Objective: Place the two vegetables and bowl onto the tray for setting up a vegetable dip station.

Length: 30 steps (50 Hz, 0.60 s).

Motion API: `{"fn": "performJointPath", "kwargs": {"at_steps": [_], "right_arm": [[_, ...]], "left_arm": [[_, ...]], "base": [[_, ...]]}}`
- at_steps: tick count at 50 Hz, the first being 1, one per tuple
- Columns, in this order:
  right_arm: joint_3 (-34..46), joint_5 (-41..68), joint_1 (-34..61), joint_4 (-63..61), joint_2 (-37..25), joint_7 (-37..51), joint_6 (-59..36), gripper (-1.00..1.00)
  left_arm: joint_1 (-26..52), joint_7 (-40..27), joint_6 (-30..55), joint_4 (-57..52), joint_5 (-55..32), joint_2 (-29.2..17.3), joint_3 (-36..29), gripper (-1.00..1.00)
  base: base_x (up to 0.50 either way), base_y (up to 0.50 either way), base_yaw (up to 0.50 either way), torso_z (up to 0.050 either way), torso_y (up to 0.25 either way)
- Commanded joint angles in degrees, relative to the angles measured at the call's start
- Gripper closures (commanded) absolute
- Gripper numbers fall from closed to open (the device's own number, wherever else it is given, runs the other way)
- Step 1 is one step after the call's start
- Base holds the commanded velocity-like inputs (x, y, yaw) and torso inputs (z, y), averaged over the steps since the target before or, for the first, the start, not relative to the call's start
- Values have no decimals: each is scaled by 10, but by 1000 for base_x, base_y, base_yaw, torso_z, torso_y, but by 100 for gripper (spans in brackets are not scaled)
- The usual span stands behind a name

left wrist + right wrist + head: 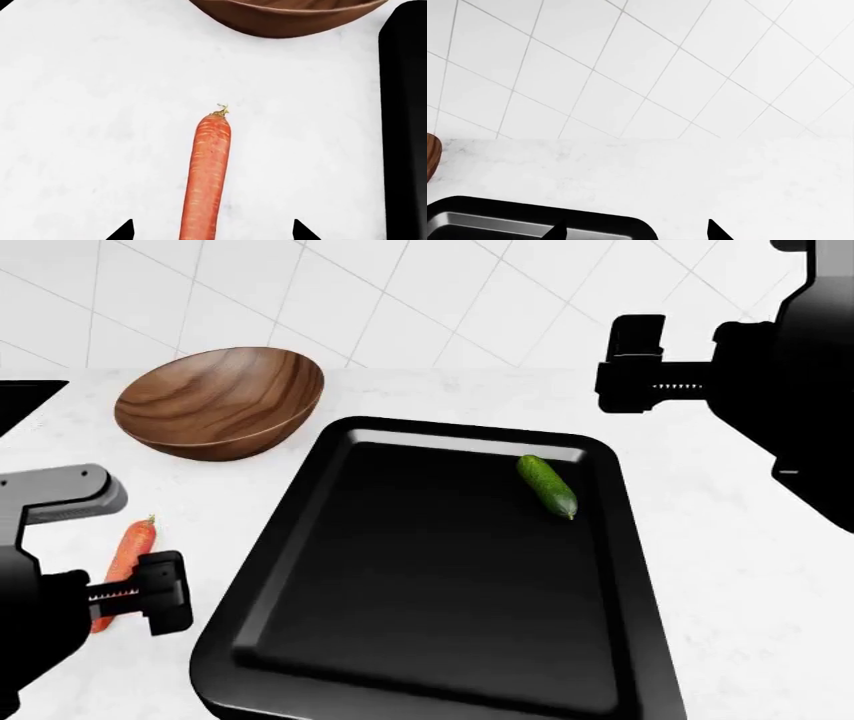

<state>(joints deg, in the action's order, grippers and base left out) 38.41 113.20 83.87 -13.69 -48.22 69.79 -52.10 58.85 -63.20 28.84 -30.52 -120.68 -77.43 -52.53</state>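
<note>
head view: cucumber [547, 486] on tray [400, 640], carrot [123, 558] on counter between left gripper's [212, 231] open jaws, right gripper [634, 231] open, raised.

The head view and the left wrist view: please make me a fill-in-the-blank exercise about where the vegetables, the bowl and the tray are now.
1. The only vegetable lying inside the tray is the ____.
2. The carrot lies on the white ____, outside the tray.
3. The carrot's green stem end points toward the wooden ____.
4. The fingertips of the left tool stand on either side of the ____.

Missing words: cucumber; counter; bowl; carrot.
</note>
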Motion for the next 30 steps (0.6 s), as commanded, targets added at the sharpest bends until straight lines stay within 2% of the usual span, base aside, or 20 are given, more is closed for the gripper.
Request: {"fn": "performJointPath", "kwargs": {"at_steps": [1,30], "right_arm": [[1,-3,-1,-1,0,-4,2,-100],[9,-2,8,0,6,-3,1,-100]], "left_arm": [[-13,6,-7,8,11,0,-6,-100],[-33,12,-5,23,47,13,-19,-100]], "base": [[0,0,0,0,0],[0,0,0,0,0]]}}
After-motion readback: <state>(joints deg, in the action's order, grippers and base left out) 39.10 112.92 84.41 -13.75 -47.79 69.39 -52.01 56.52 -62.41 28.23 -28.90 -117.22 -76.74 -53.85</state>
